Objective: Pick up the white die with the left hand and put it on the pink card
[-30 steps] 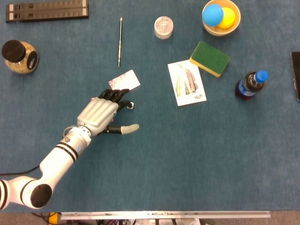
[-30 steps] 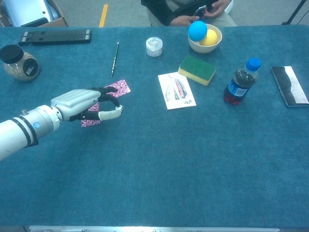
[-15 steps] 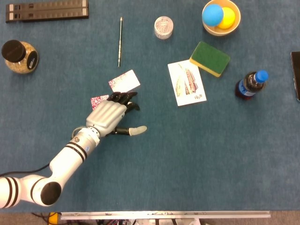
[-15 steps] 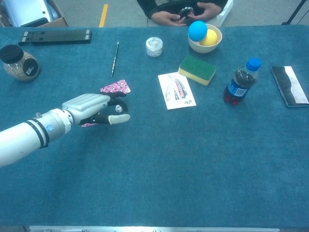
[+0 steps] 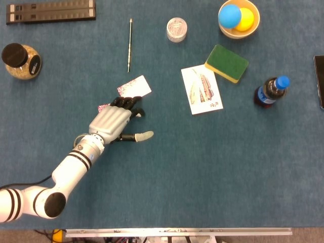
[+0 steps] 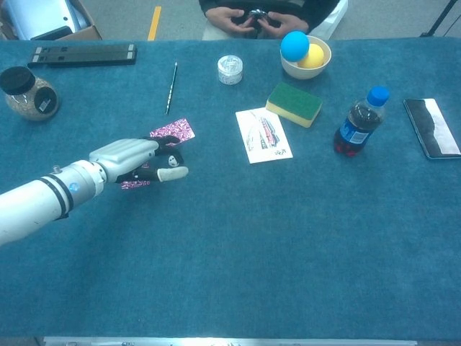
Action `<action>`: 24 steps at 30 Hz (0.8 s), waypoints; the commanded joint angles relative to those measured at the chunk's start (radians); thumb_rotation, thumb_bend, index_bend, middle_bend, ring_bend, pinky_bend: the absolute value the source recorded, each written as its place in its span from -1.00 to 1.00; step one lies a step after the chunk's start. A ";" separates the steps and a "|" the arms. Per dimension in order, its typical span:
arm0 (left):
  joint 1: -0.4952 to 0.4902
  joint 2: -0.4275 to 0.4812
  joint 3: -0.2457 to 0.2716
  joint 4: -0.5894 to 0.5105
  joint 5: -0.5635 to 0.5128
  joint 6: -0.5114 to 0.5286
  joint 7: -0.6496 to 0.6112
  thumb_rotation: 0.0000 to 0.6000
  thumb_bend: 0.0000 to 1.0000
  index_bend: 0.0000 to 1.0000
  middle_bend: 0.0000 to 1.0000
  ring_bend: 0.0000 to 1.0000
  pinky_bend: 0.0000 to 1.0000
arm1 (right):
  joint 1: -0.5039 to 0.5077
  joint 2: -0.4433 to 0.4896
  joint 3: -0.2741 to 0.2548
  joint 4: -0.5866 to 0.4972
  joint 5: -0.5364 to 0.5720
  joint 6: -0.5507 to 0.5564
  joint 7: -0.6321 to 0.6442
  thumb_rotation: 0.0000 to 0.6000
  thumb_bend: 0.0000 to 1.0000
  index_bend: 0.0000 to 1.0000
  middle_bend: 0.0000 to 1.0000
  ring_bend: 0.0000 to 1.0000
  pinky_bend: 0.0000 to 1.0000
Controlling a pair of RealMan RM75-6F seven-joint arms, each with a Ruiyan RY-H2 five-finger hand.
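My left hand [image 5: 112, 121] [image 6: 133, 160] hovers over the nearer of two pink patterned cards [image 5: 135, 86] [image 6: 173, 130], left of the table's middle. Its dark fingers curl around the small white die [image 5: 137, 115] [image 6: 171, 160], which peeks out at the fingertips. The thumb, with its pale tip, sticks out to the right below the die. The hand hides the card's middle; one pink corner [image 5: 103, 107] shows at its left. My right hand appears in neither view.
A pencil [image 5: 129, 44] and a small round tin [image 5: 176, 29] lie beyond the cards. To the right are a picture card [image 5: 202, 89], a green sponge [image 5: 226, 63], a bowl of balls [image 5: 238, 17] and a cola bottle [image 5: 271, 90]. A jar [image 5: 20, 62] stands far left.
The left hand swung right and toward me, then came back left over the nearer card. The die stays in its fingertips throughout.
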 commanded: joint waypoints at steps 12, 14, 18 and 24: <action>0.015 0.047 0.014 -0.010 -0.004 0.014 -0.002 -0.97 -0.95 -0.57 -1.00 -1.00 -1.00 | -0.003 -0.002 -0.003 -0.003 -0.005 0.003 -0.008 1.00 -0.42 -0.36 -0.57 -0.79 -0.63; 0.016 0.052 0.014 -0.013 -0.005 0.014 -0.003 -0.97 -0.95 -0.57 -1.00 -1.00 -1.00 | -0.003 -0.002 -0.004 -0.005 -0.006 0.004 -0.010 1.00 -0.42 -0.36 -0.57 -0.79 -0.63; 0.019 0.066 0.014 -0.040 0.015 0.029 0.000 -0.96 -0.95 -0.57 -1.00 -1.00 -1.00 | -0.004 -0.002 -0.004 -0.006 -0.006 0.005 -0.012 1.00 -0.42 -0.36 -0.57 -0.79 -0.63; 0.017 0.073 0.011 -0.068 0.034 0.041 0.008 -0.95 -0.95 -0.57 -1.00 -1.00 -1.00 | -0.004 -0.002 -0.004 -0.008 -0.008 0.007 -0.011 1.00 -0.42 -0.36 -0.57 -0.79 -0.63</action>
